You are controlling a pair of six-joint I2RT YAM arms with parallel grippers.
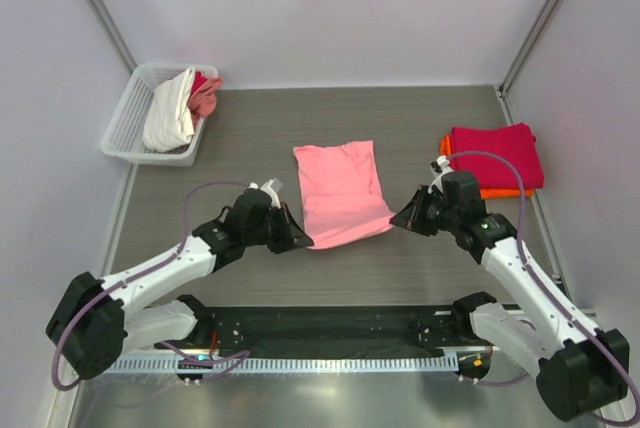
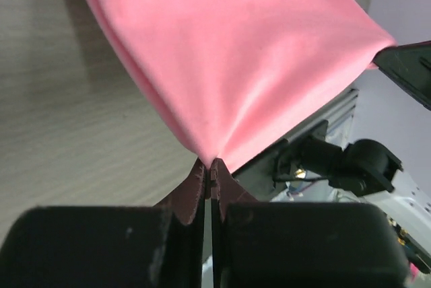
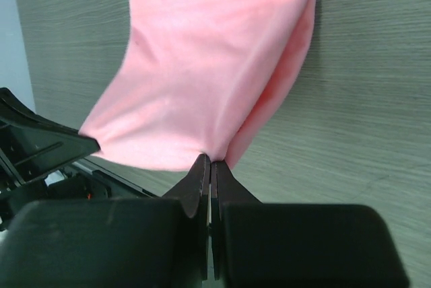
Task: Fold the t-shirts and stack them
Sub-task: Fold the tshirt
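Broadly, the bench (image 1: pixel 420 118) carries everything. The pink t-shirt (image 1: pixel 342 188) lies at its middle, between the two arms. It is narrowed into a long strip, with the far end flat and the near hem raised off the surface.

By my reading, the step in hand is the crosswise fold of this shirt. Both near corners are held, so the next move calls for carrying them level and at the same pace over toward the far end, then laying them down so the edges meet.

The cloth looks thin and soft. It is smooth but sags between the two grips, and doubled layers show along its side.

At the right a folded pile (image 1: pixel 495 156), red over orange, sits ready to receive it. At the far left a white basket (image 1: pixel 122 123) holds loose garments (image 1: pixel 170 108).

The left end effector (image 1: pixel 300 241) is pressed together on the shirt's near left corner. The right end effector (image 1: pixel 400 218) pinches the near right corner likewise.
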